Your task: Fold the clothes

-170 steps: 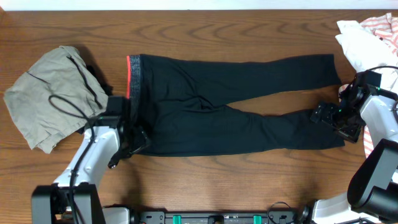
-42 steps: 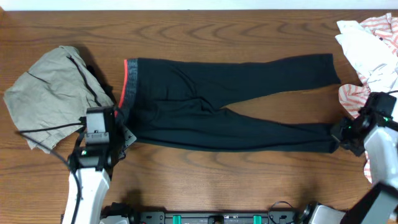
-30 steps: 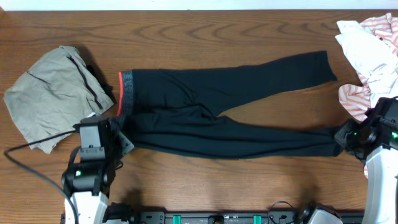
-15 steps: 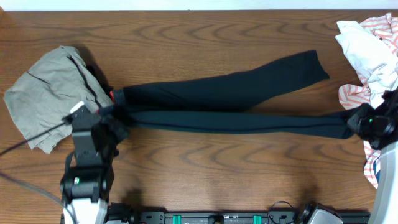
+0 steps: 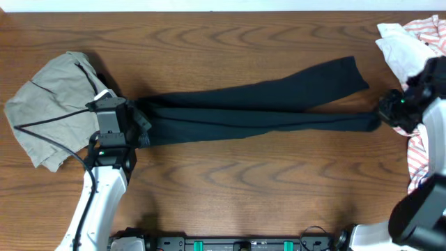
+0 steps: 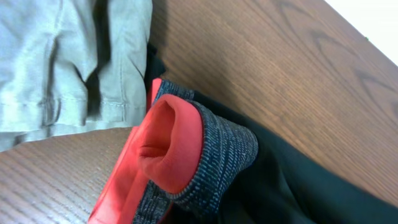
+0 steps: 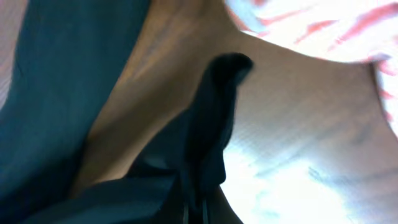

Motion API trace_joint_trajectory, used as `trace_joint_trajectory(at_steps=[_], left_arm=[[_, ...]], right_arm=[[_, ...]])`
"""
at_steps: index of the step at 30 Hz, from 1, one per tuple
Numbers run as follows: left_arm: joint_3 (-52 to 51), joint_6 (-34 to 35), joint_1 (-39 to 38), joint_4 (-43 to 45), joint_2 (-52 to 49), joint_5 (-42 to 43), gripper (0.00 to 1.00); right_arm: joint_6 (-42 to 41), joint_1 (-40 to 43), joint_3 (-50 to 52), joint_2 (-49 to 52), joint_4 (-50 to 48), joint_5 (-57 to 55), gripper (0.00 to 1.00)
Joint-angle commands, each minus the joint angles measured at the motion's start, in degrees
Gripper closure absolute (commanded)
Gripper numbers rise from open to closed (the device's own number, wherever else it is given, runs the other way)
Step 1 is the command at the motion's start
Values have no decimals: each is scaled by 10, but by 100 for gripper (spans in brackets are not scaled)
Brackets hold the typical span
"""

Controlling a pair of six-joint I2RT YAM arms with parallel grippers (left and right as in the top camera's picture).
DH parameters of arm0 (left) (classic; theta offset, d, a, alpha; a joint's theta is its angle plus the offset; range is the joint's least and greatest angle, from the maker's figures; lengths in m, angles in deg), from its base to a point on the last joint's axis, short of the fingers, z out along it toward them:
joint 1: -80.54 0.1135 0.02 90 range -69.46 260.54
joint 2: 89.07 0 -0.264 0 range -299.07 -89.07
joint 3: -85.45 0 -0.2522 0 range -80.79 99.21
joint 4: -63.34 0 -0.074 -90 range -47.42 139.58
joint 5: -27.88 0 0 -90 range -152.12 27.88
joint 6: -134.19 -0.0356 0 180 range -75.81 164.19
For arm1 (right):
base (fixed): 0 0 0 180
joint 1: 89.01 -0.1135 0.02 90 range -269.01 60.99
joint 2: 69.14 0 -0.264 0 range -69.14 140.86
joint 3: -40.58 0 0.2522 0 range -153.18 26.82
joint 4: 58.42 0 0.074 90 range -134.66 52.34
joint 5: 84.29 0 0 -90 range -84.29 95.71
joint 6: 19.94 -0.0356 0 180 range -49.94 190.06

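The black leggings [image 5: 251,111] stretch left to right across the bench [image 5: 230,188]. The left hand [image 5: 139,124] is closed on the waistband [image 6: 186,155]; the right hand [image 5: 382,117] is closed on one leg end.

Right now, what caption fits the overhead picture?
Left tool and right tool hold black leggings stretched along the table.

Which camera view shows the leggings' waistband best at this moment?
Left wrist: the waistband is close up, with its red edge and grey pattern clear. Overhead, it is hidden at the left pincer, and only the black leggings show. Right wrist shows just a leg end.
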Motion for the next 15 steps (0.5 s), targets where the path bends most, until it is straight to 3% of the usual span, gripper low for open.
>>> trace_joint_trajectory(at_steps=[1,15], left_arm=[[23,-10,3,21,-21,0,94],[23,-10,2,151,-114,-1,94]], right_arm=[[-14,-29,-24,38,-20,-1,99],[-41,-50,-24,99,-127,-3,99]])
